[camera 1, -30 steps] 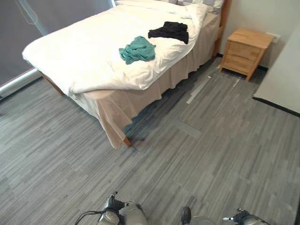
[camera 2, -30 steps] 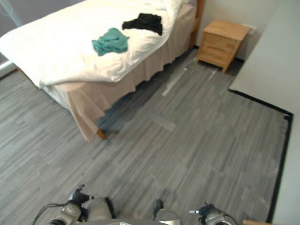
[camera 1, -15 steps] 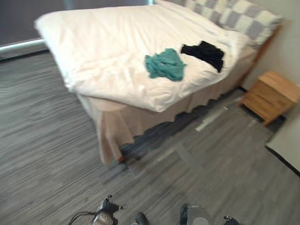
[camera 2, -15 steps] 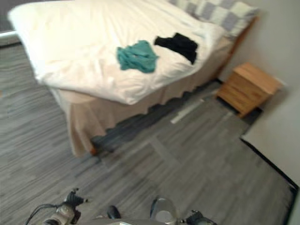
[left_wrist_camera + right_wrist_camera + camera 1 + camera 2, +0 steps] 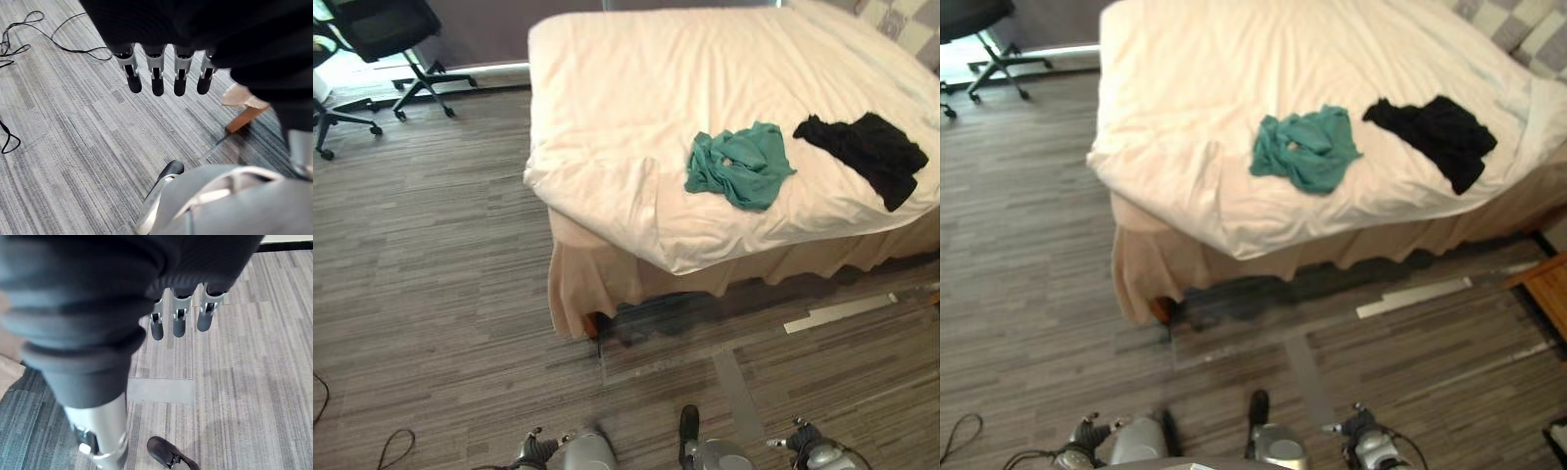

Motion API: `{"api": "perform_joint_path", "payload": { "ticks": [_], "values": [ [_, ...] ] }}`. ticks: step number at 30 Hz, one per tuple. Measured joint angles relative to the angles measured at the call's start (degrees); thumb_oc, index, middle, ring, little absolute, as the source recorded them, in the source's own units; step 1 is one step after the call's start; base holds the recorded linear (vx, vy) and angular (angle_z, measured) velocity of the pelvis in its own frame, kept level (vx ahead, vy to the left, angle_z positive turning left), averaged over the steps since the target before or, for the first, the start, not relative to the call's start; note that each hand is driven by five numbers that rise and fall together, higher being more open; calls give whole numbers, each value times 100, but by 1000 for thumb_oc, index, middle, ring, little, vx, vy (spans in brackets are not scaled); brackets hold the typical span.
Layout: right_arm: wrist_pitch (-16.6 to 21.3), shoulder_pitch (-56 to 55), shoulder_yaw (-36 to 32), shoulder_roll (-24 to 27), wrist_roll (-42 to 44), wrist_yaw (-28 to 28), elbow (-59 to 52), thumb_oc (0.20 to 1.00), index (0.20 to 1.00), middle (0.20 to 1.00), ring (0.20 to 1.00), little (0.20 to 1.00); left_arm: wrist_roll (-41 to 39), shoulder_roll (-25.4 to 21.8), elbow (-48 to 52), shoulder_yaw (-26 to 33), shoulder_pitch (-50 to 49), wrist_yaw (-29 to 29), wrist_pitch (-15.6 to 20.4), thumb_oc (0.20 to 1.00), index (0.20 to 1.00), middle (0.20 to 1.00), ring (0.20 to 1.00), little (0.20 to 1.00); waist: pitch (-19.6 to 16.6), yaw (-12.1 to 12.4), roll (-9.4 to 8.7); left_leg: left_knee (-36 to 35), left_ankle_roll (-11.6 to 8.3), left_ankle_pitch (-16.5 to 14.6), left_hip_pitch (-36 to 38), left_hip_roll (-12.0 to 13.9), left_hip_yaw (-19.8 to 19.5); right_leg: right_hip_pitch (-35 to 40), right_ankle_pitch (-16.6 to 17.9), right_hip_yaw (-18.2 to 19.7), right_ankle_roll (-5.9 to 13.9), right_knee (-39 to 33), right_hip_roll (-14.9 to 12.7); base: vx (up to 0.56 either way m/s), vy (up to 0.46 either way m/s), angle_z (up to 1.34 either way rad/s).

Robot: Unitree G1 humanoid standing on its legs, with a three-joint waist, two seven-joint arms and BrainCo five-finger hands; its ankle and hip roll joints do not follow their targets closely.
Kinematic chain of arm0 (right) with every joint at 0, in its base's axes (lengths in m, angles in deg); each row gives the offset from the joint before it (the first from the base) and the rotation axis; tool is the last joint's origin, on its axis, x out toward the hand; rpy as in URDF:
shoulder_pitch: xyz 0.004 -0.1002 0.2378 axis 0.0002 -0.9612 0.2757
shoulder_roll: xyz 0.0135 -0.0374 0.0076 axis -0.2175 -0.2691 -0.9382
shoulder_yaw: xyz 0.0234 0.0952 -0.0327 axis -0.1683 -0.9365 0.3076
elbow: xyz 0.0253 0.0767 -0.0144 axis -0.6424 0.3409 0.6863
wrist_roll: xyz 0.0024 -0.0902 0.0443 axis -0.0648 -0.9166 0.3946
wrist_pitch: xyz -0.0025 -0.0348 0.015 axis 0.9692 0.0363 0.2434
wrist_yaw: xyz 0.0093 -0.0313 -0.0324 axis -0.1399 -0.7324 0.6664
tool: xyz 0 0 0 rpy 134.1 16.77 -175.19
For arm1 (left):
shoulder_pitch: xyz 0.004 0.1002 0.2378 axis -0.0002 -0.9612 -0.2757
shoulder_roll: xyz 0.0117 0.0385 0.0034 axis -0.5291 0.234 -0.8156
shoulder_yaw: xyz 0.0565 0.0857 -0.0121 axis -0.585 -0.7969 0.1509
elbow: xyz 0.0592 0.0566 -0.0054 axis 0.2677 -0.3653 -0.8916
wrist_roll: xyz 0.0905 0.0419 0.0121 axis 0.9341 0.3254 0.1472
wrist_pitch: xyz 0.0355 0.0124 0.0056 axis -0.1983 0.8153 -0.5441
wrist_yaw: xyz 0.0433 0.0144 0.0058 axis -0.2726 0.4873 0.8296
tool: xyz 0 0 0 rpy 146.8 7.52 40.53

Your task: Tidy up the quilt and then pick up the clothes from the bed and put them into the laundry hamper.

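Two loose garments lie on the white quilt (image 5: 705, 108) that covers the bed: a crumpled teal cloth top (image 5: 738, 164) near the near edge, and a black bundle of clothing (image 5: 864, 148) to its right, apart from it. The quilt is spread nearly flat, with soft creases and one rumpled corner hanging at the near left over the beige bed skirt (image 5: 597, 279). A checked pillow (image 5: 1513, 24) shows at the far right, a black wheeled office chair (image 5: 386, 29) stands at the far left on the grey wood-grain floor (image 5: 431, 294), and the corner of a wooden bedside cabinet (image 5: 1547, 294) sits at the right edge. I see no laundry hamper.

The left hand (image 5: 166, 73) hangs over the floor with its fingers straight and relaxed, holding nothing. The right hand (image 5: 181, 316) hangs likewise, fingers extended, empty. Both are well away from the bed.

Judging from how things lie, the task has barely started. The quilt looks light but bulky and floppy; it would probably smooth best if taken by its hanging near-left corner or near edge and drawn outward. The garments look soft, light and limp, so a pinch into the thickest bunched folds at the middle of each should lift them whole, though trailing parts may drag.
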Motion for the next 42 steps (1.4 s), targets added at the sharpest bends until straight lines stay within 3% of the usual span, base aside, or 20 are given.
{"api": "perform_joint_path", "payload": {
  "ticks": [3, 4, 5, 7, 9, 11, 12, 15, 16, 19, 22, 23, 24, 27, 31, 34, 36, 38, 39, 42],
  "values": [
    [59, -379, -217, -10, 2, 4, -17, 1000, 1000, 1000, 1000, 1000, 17, 25, 11, -37, -18, 48, 10, 1000, 1000, 1000, 1000, 1000, -114, -164, 104, -536, 231, 175, 612, -305, 62, 362, -309, -68, 201, 229, 209, 92, 115, -11],
    [73, -405, -233, -7, 7, -11, -44, 1000, 1000, 1000, 1000, 1000, 27, 40, -15, -28, 181, 56, -8, 1000, 1000, 1000, 1000, 1000, -15, -307, 255, -622, 574, 301, 665, -185, 158, 31, -611, -144, 451, 1169, 236, 109, 80, -15],
    [59, -436, -187, -25, 8, -27, -120, 1000, 1000, 1000, 1000, 1000, 38, 21, -4, -45, 259, 56, -4, 1000, 1000, 1000, 1000, 1000, 25, -444, 339, -726, 676, 336, 789, -75, 117, -547, -751, -339, 621, 2321, 153, 146, -42, -9],
    [50, -661, -77, -107, 4, -41, -246, 1000, 1000, 1000, 1000, 1000, 152, -69, -8, -139, 392, 60, 5, 1000, 1000, 1000, 1000, 1000, -16, -538, 221, -754, 721, 241, 899, -217, 53, -1114, -1181, -371, 667, 3175, -323, 124, -127, 11],
    [16, -818, -58, -251, 3, -40, -246, 1000, 1000, 1000, 1000, 1000, 183, -154, 21, -197, 547, 61, 30, 1000, 1000, 1000, 1000, 1000, -93, -567, 6, -757, 742, 145, 877, -475, -53, -1206, -1132, -37, 776, 1985, -742, 196, -117, 29],
    [2, -823, -41, -376, 2, -49, -265, 1000, 1000, 1000, 1000, 1000, 182, -170, -45, -172, 654, 60, 14, 1000, 1000, 1000, 1000, 1000, -100, -625, -54, -739, 758, 130, 873, -563, -206, -1061, -910, 592, 958, 648, -795, 149, -108, 43],
    [1, -825, -41, -416, 3, -49, -268, 1000, 1000, 1000, 1000, 1000, 182, -175, -77, -165, 606, 60, 9, 1000, 1000, 1000, 1000, 1000, -101, -627, -63, -720, 739, 129, 940, -581, -230, -1010, -710, 554, 899, 381, -850, 143, -173, 39],
    [3, -875, -32, -488, -11, -44, -283, 1000, 1000, 1000, 1000, 1000, 176, -289, -37, 13, 319, 42, 28, 1000, 1000, 1000, 1000, 1000, -177, -497, -174, -758, 556, -10, 1111, -657, -317, -856, -535, 275, 888, 277, -997, 163, -143, 24],
    [4, -960, -44, -494, -18, -43, -261, 1000, 1000, 1000, 1000, 1000, 122, -330, 22, 167, 151, 28, 34, 1000, 1000, 1000, 1000, 1000, -276, -459, -202, -757, 406, -84, 1200, -634, -388, -673, -227, 143, 823, 122, -986, 92, -66, 27],
    [11, -1031, -93, -340, -23, -32, -233, 1000, 1000, 1000, 1000, 1000, -116, -380, 467, 394, -261, -26, 51, 1000, 1000, 1000, 1000, 1000, -484, -399, 134, -754, 172, -64, 1261, -335, -417, -534, 153, 66, 685, 15, -699, 91, -71, 31],
    [114, -1085, -103, -65, -33, -1, -513, 1000, 1000, 1000, 1000, 1000, -355, -648, 2028, 666, -651, -237, 252, 1000, 1000, 1000, 1000, 1000, -551, -375, 473, -740, -55, 15, 1273, -55, -478, -438, 218, -29, 401, 37, -413, 81, -81, 14],
    [211, -1215, -119, -39, -69, 32, -727, 1000, 1000, 1000, 1000, 1000, -522, -893, 3362, 866, -969, -312, 349, 1000, 1000, 1000, 1000, 1000, -538, -399, 466, -744, -141, 11, 1273, -6, -521, -432, 179, -76, 365, 38, -344, 66, -64, 19],
    [238, -1322, -115, -31, -130, 57, -732, 1000, 1000, 1000, 1000, 1000, -549, -1237, 3928, 917, -842, -487, 651, 1000, 1000, 1000, 1000, 1000, -537, -355, 449, -743, -165, 24, 1270, 52, -559, -392, 198, -148, 340, 39, -302, 46, -35, 16],
    [269, -1474, -117, 27, -215, 41, -691, 1000, 1000, 1000, 1000, 1000, -542, -2090, 4590, 1279, -283, -801, 803, 1000, 1000, 1000, 1000, 1000, -539, -377, 420, -758, -196, 3, 1310, 97, -544, -329, 135, -147, 319, 10, -291, 61, -44, 1],
    [220, -1756, -127, 116, -250, -35, -585, 1000, 1000, 1000, 1000, 1000, -432, -2686, 4757, 1590, 332, -949, 880, 1000, 1000, 1000, 1000, 1000, -526, -480, 450, -757, -234, -68, 1446, 61, -526, -227, 133, -120, 321, 5, -330, 20, -45, -4],
    [159, -1821, -166, 159, -250, -45, -406, 1000, 1000, 1000, 1000, 1000, -206, -2853, 4835, 1354, 700, -957, 839, 1000, 1000, 1000, 1000, 1000, -508, -492, 473, -758, -227, -66, 1380, 46, -521, -298, 136, -88, 325, 5, -340, -117, -17, -3],
    [161, -1774, -156, 226, -249, -37, -385, 1000, 1000, 1000, 1000, 1000, -34, -2830, 4629, 801, 1261, -1024, 735, 1000, 1000, 1000, 1000, 1000, -461, -552, 483, -756, -191, -13, 1181, 13, -522, -491, 168, -73, 368, 7, -370, -227, -25, 2],
    [174, -1341, -56, 338, -248, 25, -298, 1000, 1000, 1000, 1000, 1000, 245, -2805, 3775, -450, 2727, -1121, 513, 1000, 1000, 1000, 1000, 1000, -277, -642, 441, -717, -108, 189, 625, -103, -514, -1143, 324, 6, 499, 144, -454, -252, -36, 1],
    [171, -1148, -61, 336, -248, 33, -275, 1000, 1000, 1000, 1000, 1000, 301, -2844, 3627, -646, 3027, -1109, 493, 1000, 1000, 1000, 1000, 1000, -140, -651, 407, -717, -115, 234, 560, -135, -520, -1215, 383, 17, 473, 153, -512, -246, -42, -13],
    [218, -544, 83, 323, -235, 140, -344, 1000, 1000, 1000, 1000, 1000, 714, -2644, 2521, -1537, 4219, -1144, 338, 1000, 1000, 1000, 1000, 1000, 380, -1069, 141, -712, -150, 287, 333, -138, -358, -1475, 550, 122, 418, 73, -497, -176, -57, -21]
  ]
}}
